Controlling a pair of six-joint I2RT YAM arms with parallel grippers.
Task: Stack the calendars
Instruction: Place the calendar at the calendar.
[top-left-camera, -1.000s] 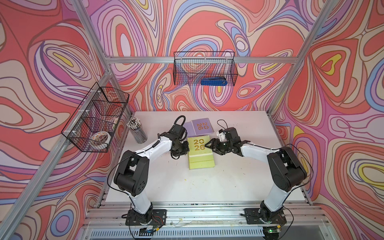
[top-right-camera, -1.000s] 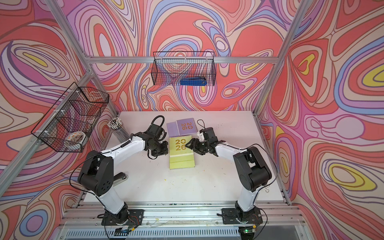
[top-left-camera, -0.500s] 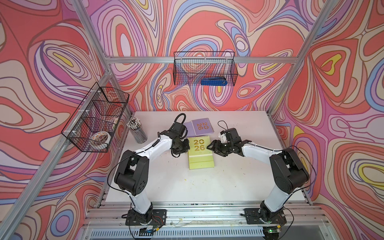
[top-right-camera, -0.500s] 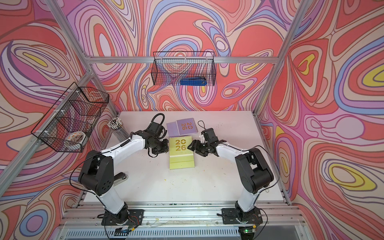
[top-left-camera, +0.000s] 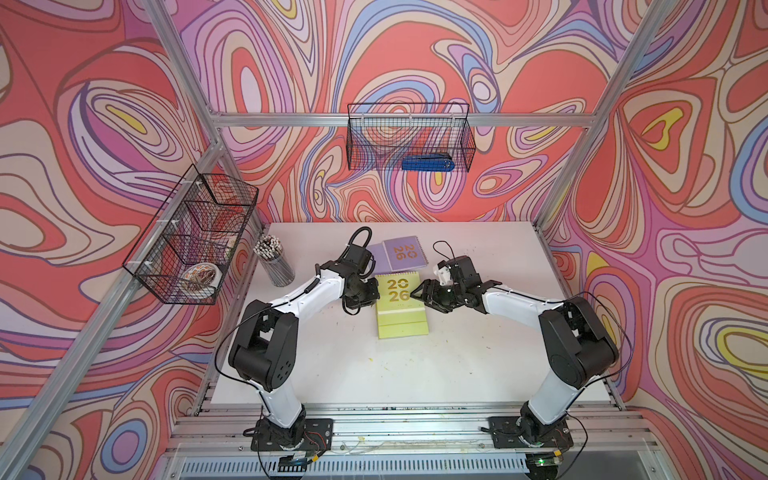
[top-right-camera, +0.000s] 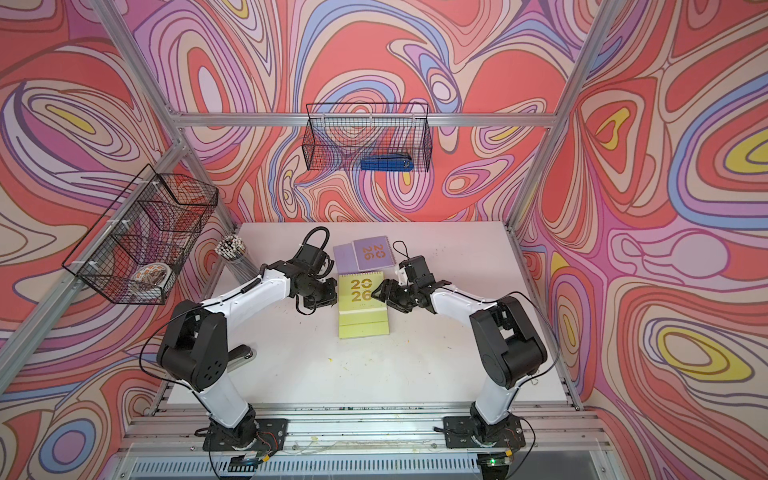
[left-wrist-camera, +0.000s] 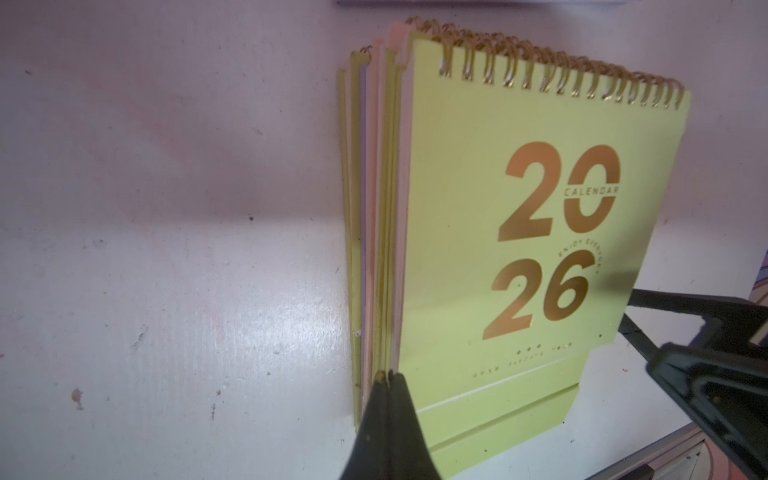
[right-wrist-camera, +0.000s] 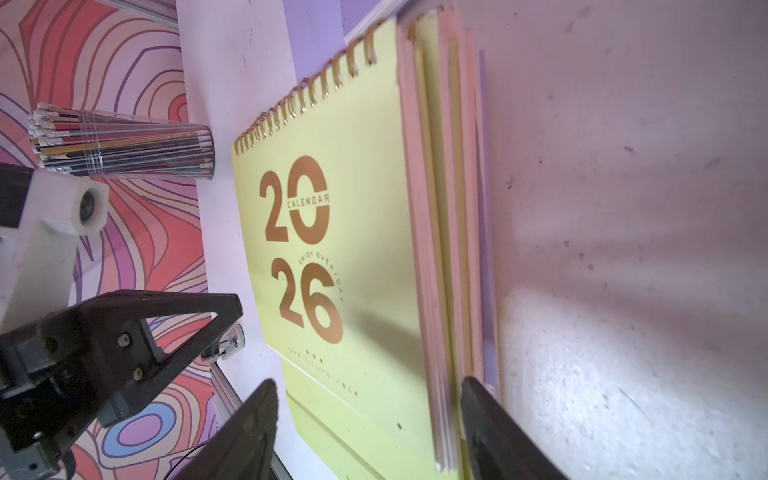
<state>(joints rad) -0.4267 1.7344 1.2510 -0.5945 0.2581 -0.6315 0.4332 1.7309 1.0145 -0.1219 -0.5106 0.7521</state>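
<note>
Calendars (top-left-camera: 402, 320) — arms (top-left-camera: 307, 293) low, flanking, perhaps touching

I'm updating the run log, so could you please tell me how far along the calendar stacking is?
Done: a mixed-colour stack, yellow-green on top. In hand: shut left pincer at one edge, open right pincer straddling the opposite edge. Remaining: one lilac calendar behind it, not yet added.

Swirl-patterned red and lilac walls (top-left-camera: 415, 50), aluminium frame (top-left-camera: 291, 119), white tabletop (top-left-camera: 478, 353) — black wire basket (top-left-camera: 374, 137) on the back rail
</note>
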